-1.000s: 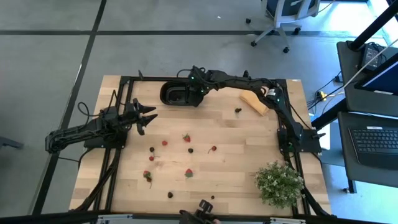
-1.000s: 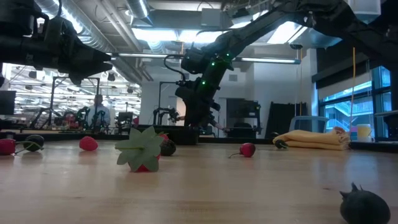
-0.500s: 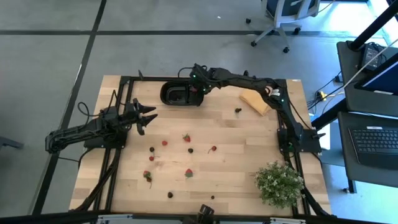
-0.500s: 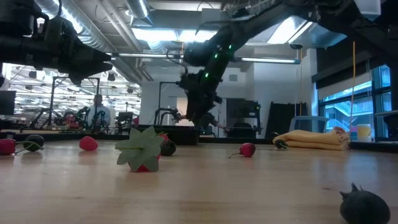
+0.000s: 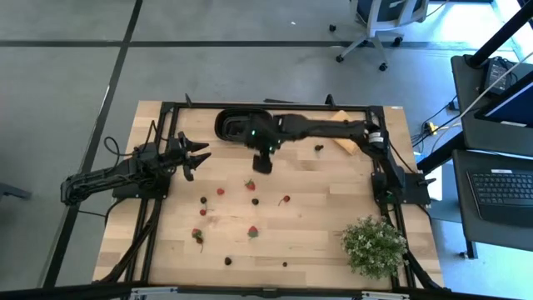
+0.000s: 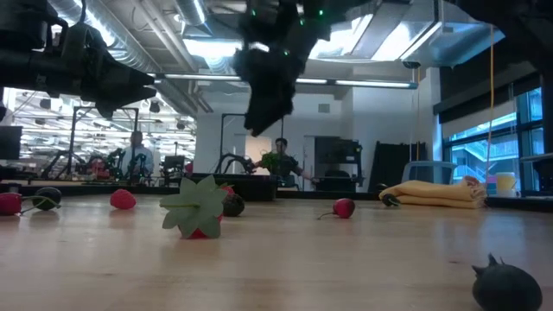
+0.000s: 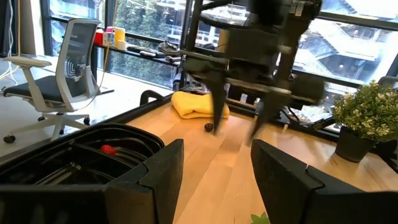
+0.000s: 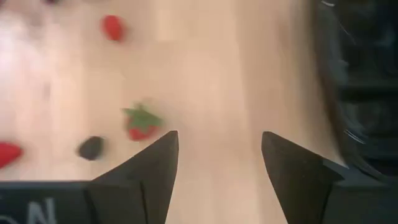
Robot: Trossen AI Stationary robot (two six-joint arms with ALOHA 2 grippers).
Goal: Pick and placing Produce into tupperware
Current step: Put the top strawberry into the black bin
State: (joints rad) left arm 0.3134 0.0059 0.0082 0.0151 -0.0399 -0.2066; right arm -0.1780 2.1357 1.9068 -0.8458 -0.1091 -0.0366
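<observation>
I am holding my right jaws [image 5: 261, 163] apart and empty over the tabletop [image 5: 333, 242], just in front of the tupperware [image 5: 234, 125], which is sitting at the far edge, left of its middle. My left jaws [image 5: 193, 156] are also spread with nothing between them, waiting near the left edge.

My right wrist view is giving me what the overhead cannot: just off the tip of the left-hand finger a strawberry [image 8: 140, 124] is lying with its green top showing, a dark berry [image 8: 91, 147] just beside it, and the black wall of the tupperware [image 8: 367, 93] off to one side. My left wrist view is looking into the tupperware [image 7: 93, 158] and showing 1 red piece [image 7: 108, 149] lying inside; from above that is too dark to tell.

The low view is showing a leafy-topped strawberry [image 6: 199, 210] close up and a dark berry [image 6: 505, 285] near the front edge, plus a person [image 6: 280, 161] in the room behind.

From above, the rest of the produce is lying scattered across the middle of the tabletop: small red pieces like the one at [image 5: 252, 232] and dark ones. The tupperware is looking black, oval and shallow.
</observation>
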